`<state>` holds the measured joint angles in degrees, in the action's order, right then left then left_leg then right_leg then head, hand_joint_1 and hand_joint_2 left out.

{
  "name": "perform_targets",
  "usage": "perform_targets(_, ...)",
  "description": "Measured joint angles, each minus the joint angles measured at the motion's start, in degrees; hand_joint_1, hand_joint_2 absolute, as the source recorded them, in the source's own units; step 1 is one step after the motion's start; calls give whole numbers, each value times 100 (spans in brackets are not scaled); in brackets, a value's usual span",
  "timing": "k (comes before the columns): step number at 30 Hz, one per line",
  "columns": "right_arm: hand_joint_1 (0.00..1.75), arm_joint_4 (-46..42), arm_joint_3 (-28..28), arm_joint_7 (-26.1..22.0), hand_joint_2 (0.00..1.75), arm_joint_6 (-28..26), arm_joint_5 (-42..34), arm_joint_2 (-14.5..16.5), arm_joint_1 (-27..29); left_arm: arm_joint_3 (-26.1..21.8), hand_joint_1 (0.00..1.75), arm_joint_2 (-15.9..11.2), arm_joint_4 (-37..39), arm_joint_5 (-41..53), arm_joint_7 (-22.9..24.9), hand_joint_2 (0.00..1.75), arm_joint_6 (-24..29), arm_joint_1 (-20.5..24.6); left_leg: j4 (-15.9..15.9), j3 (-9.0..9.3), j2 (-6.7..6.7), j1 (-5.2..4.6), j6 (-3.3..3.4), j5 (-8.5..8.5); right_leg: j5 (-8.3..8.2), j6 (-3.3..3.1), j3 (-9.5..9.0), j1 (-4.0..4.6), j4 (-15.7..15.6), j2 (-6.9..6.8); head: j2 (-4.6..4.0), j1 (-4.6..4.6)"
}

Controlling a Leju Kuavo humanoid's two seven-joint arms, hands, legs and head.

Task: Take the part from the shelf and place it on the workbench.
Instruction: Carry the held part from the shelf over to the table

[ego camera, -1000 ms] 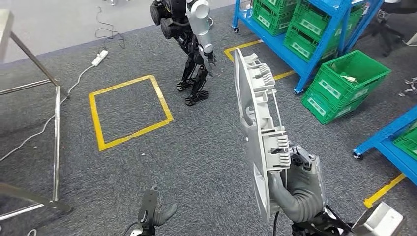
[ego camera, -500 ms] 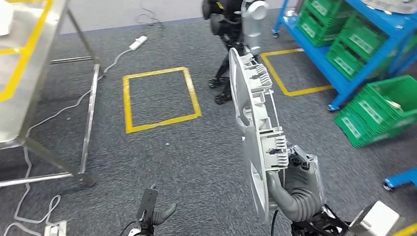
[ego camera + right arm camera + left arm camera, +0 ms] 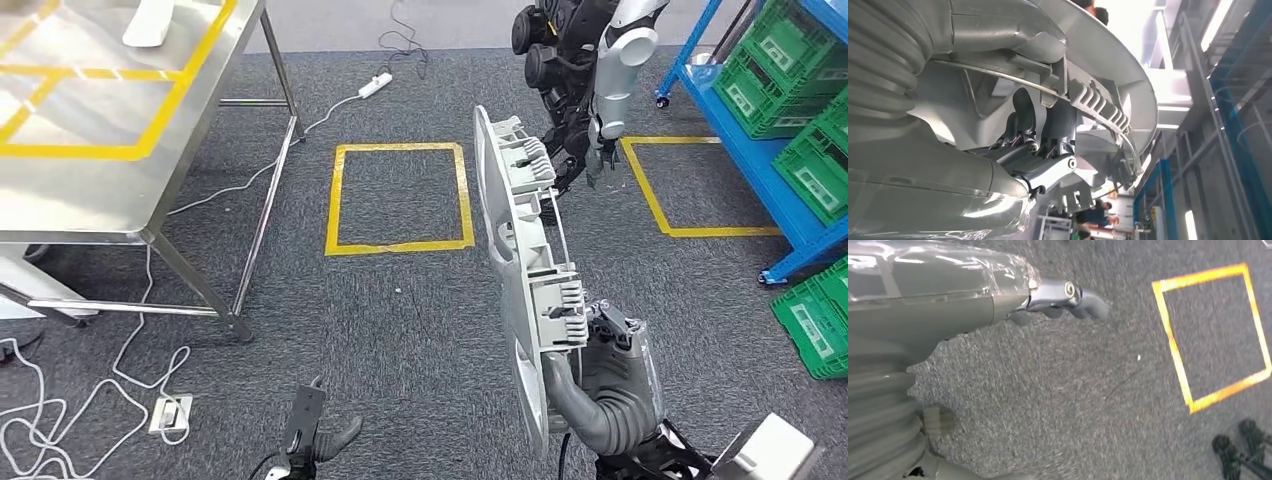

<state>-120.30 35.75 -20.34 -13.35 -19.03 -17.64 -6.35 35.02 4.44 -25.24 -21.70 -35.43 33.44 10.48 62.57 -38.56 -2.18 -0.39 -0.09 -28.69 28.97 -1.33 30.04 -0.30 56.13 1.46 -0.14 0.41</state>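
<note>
The part is a long grey plastic panel with ribs and clips, standing on edge in front of me. My right hand grips its lower end from behind; in the right wrist view its fingers hook into the ribbed back of the part. The workbench is a steel table with yellow tape lines at the upper left, well away from the part. My left hand hangs low and holds nothing, its fingers loose over the grey carpet.
Another robot stands ahead, just beyond the part's top. Blue shelving with green crates lines the right side. A yellow floor square lies ahead. White cables and a socket box trail by the workbench legs.
The camera has swung left, so the workbench has come into view and the shelves have slid right. The part stays upright in my right hand. My left hand hangs as before.
</note>
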Motion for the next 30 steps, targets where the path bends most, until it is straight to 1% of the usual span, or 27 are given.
perform_targets(1,175,0,1,9,175,3,11,-1,7,1,0,-3,0,-1,-4,175,-1,4,290,-151,210,14,-45,-174,-8,-3,-17,1,-24,-83,0,-16)
perform_targets(2,175,0,1,16,175,4,23,-1,15,3,0,-5,1,-2,-4,175,-1,8,632,-325,270,55,-95,-344,-5,-6,-21,-2,-30,-172,0,-29)
perform_targets(3,175,2,1,25,175,5,35,-2,18,7,0,-5,1,-2,-4,175,-2,7,912,-468,266,99,-141,-444,4,3,-21,-11,-26,-263,0,-31)
perform_targets(4,175,2,1,34,175,7,45,-3,19,11,0,-7,2,-3,-3,175,-1,3,1044,-535,258,140,-185,-450,17,18,-22,-23,-19,-354,1,-33)
perform_targets(5,175,2,1,43,175,10,51,-3,20,20,0,-10,3,-3,-3,175,-1,0,980,-494,268,176,-227,-361,33,41,-25,-40,-8,-443,1,-34)
perform_targets(6,175,2,1,52,175,15,57,-4,19,34,0,-14,3,-4,-3,175,0,-1,717,-335,331,201,-268,-200,56,77,-29,-61,13,-523,1,-35)
perform_targets(7,175,2,1,60,175,23,61,-4,17,51,0,-15,3,-5,-2,175,1,3,359,-124,477,214,-307,-57,86,124,-36,-78,47,-595,1,-37)
perform_targets(8,175,2,1,71,175,31,66,-4,14,70,0,-10,2,-6,0,175,1,8,54,63,652,216,-310,42,127,180,-36,-83,89,-651,1,-43)
perform_targets(9,175,1,2,81,175,41,69,-4,11,85,0,-2,2,-10,1,175,1,13,-151,188,784,203,-278,84,160,233,-41,-81,121,-699,1,-41)
perform_targets(10,175,1,3,90,175,50,70,-4,10,93,0,5,2,-14,4,175,2,17,-230,228,856,182,-221,75,181,279,-52,-76,137,-743,1,-38)
perform_targets(11,175,0,4,100,175,58,72,-4,9,101,0,11,2,-16,8,175,2,17,-222,214,826,162,-145,73,189,315,-66,-72,132,-783,1,-33)
perform_targets(12,175,0,4,105,175,64,73,-5,10,107,0,11,3,-17,16,175,3,18,-221,200,744,149,-82,78,188,346,-85,-82,115,-834,1,-24)
perform_targets(13,175,0,5,109,175,67,79,-6,12,116,0,10,3,-16,25,175,4,19,-228,190,673,148,-34,89,216,376,-96,-100,119,-819,1,-16)
perform_targets(14,175,-1,4,111,175,64,84,-9,19,128,0,10,3,-14,33,175,4,24,-236,185,596,151,7,102,301,395,-72,-118,198,-723,1,-9)
perform_targets(15,175,-1,4,109,175,57,87,-11,33,139,0,13,3,-12,41,175,4,30,-243,186,521,152,48,112,451,404,5,-131,400,-578,1,5)
perform_targets(16,175,-1,3,101,175,51,75,-12,52,152,0,19,2,-10,44,175,-1,37,-246,185,448,144,82,116,648,403,139,-135,728,-400,1,19)
perform_targets(17,175,-1,2,85,175,45,50,-14,78,170,0,26,3,-9,52,175,-11,44,-244,185,376,126,112,123,847,391,317,-129,1131,-271,1,26)
perform_targets(18,175,1,1,63,175,44,15,-13,102,192,0,32,3,-7,67,175,-22,47,-241,186,302,104,134,129,988,376,485,-117,1494,-207,1,32)
perform_targets(19,175,2,-1,40,175,45,-24,-13,121,216,0,36,4,-4,84,175,-32,49,-239,188,232,80,151,137,1029,353,596,-104,1709,-180,1,33)
perform_targets(20,175,2,-3,23,175,45,-49,-13,134,237,0,37,4,3,101,175,-38,49,-237,189,167,57,164,148,957,318,618,-88,1719,-171,1,33)
perform_targets(21,175,2,-4,14,175,47,-66,-13,139,256,0,38,4,14,115,175,-38,49,-237,193,107,39,170,154,773,268,537,-65,1494,-166,1,34)
perform_targets(23,175,1,-9,8,175,50,-74,-13,132,294,0,43,3,49,136,175,-27,50,-238,193,27,12,168,174,353,140,243,1,756,-148,1,30)
perform_targets(24,175,0,-13,4,175,51,-77,-13,125,324,0,46,3,65,151,175,-16,51,-237,183,6,10,152,190,218,89,127,32,456,-137,1,28)
perform_targets(25,175,-1,-17,0,175,52,-80,-12,118,355,0,49,3,76,170,175,-4,51,-238,166,0,16,127,210,163,56,72,58,296,-125,1,27)
perform_targets(28,175,-1,-32,-8,175,52,-114,-11,110,448,0,44,4,83,224,175,34,46,-254,129,46,43,26,256,62,24,62,78,167,-115,1,30)
perform_targets(29,175,-1,-35,-9,175,52,-128,-11,113,476,0,37,4,83,234,175,45,46,-216,108,100,42,0,188,-3,10,60,68,103,-122,1,26)
perform_targets(30,175,-1,-37,-9,175,52,-136,-10,115,502,0,31,4,83,240,175,55,50,-94,60,150,42,-25,42,-72,-4,69,53,40,-133,1,18)
